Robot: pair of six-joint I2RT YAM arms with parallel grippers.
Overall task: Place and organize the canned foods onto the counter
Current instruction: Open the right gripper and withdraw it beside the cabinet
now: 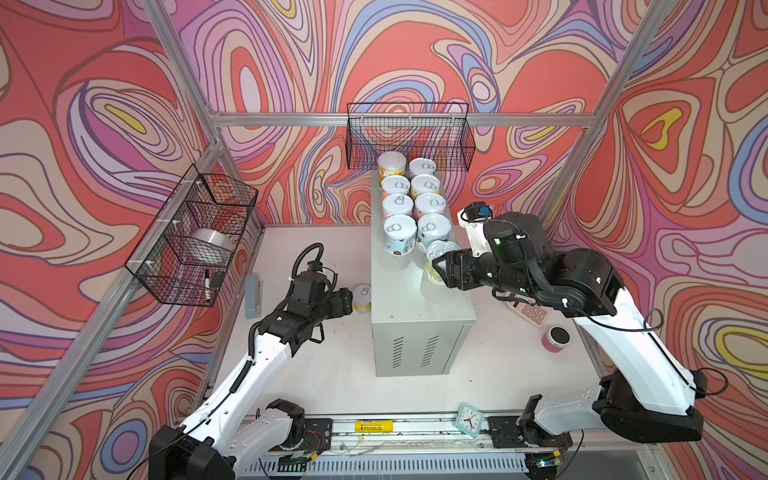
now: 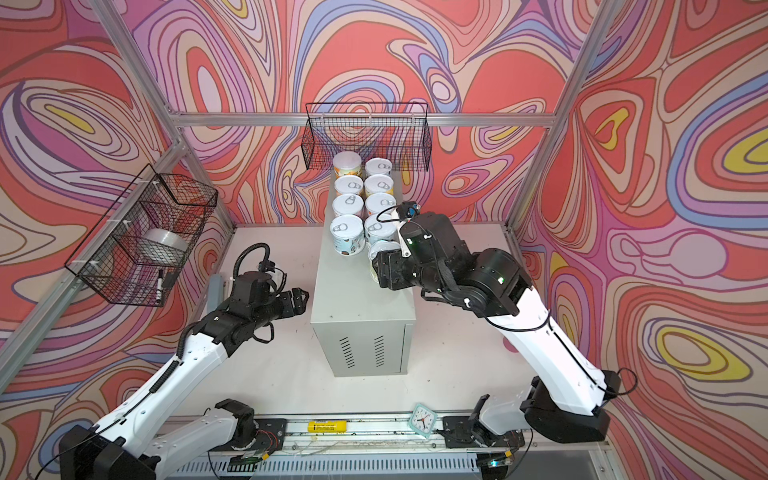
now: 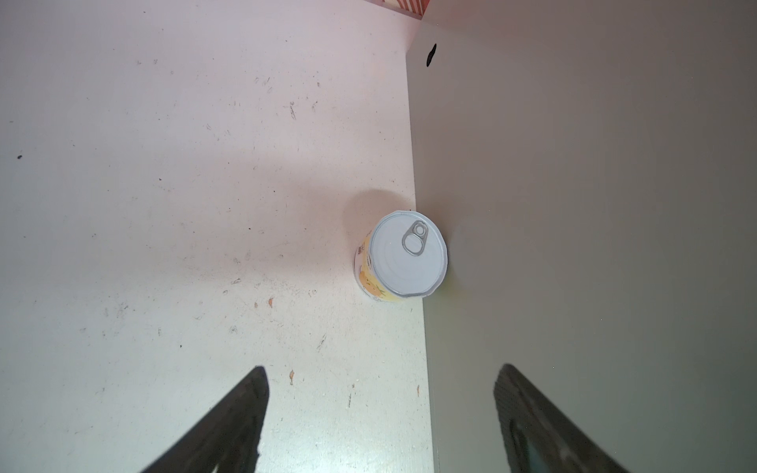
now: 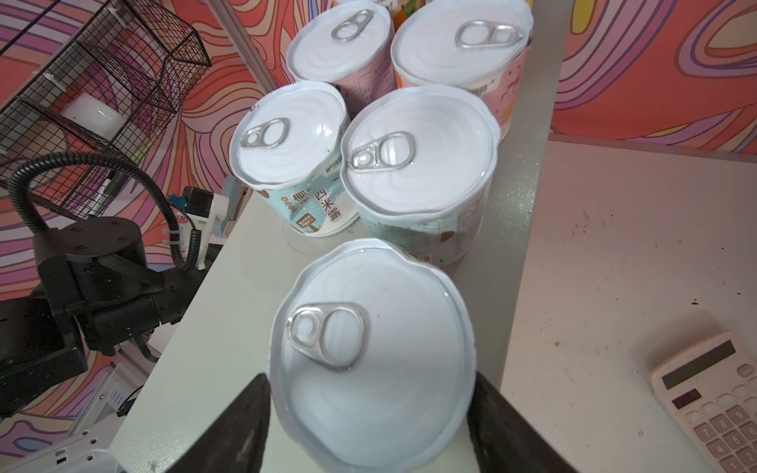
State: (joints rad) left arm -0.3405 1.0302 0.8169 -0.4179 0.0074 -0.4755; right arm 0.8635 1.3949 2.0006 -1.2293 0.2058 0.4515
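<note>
Right arm: it rises from its base at the front right, bends at the elbow and reaches sideways over the counter (image 1: 415,307), with the wrist about level with the tin tops.
Right gripper (image 4: 368,379): one dark finger presses on each side of the ninth tin (image 1: 438,252), so it is clamped on it.
Ninth tin: upright, pull-tab up, at the near end of the right-hand row and close to the counter's right edge. I cannot tell whether its base rests on the top.
Rows of tins (image 1: 400,230): eight stand upright in two rows of four on the far part of the counter, lids up and packed close together.
Left arm: it stretches low from the front left, the forearm climbing and the wrist pointing toward the counter's left wall.
Left gripper (image 3: 383,368): its fingers are spread wide with nothing between them, above the white tabletop (image 3: 164,204).
Last tin (image 3: 405,254): yellow label, upright on the tabletop, right against the foot of the counter's side wall. It is a little ahead of the left gripper and clear of it.
Calculator (image 4: 712,401): flat on the tabletop to the right of the counter.
</note>
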